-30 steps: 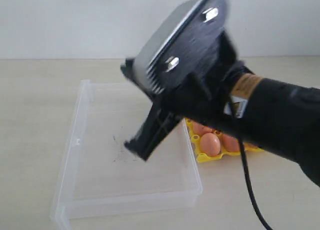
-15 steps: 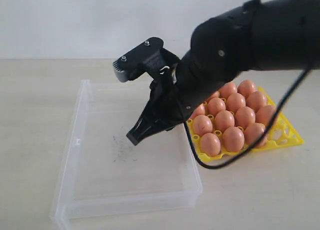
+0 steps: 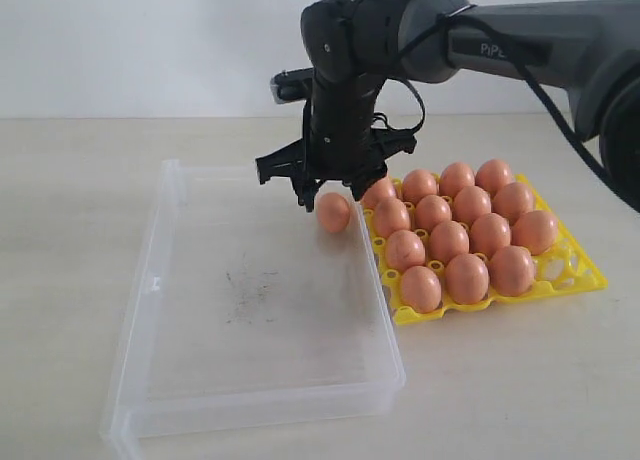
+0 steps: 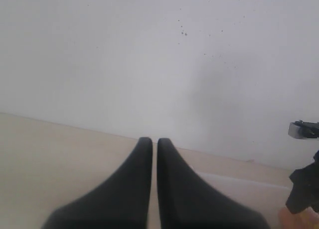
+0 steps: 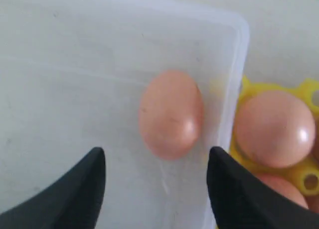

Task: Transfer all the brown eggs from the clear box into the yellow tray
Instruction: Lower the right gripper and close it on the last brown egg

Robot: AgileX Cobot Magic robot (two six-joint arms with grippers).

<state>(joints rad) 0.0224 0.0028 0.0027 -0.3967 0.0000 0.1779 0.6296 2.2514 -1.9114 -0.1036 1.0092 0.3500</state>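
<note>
My right wrist view shows what the exterior hides: right gripper (image 5: 155, 157) spread wide, egg (image 5: 171, 114) between, untouched — at 2 o'clock in the box (image 3: 150, 280), by the tray (image 3: 590, 276). Only the left wrist view shows the left gripper (image 4: 150, 145) — closed, empty.

Pale beige matte tabletop (image 3: 70, 210). Plain white wall (image 3: 140, 40) rises behind its far edge. Light even, shadows soft.

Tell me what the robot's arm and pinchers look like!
The right arm is thick, rounded and dark grey, with pale lettering on its side and a thin black cable looping beside it. The right gripper is black and angular, with smooth wedge-shaped fingers. The left gripper has matching black tapered fingers.
</note>
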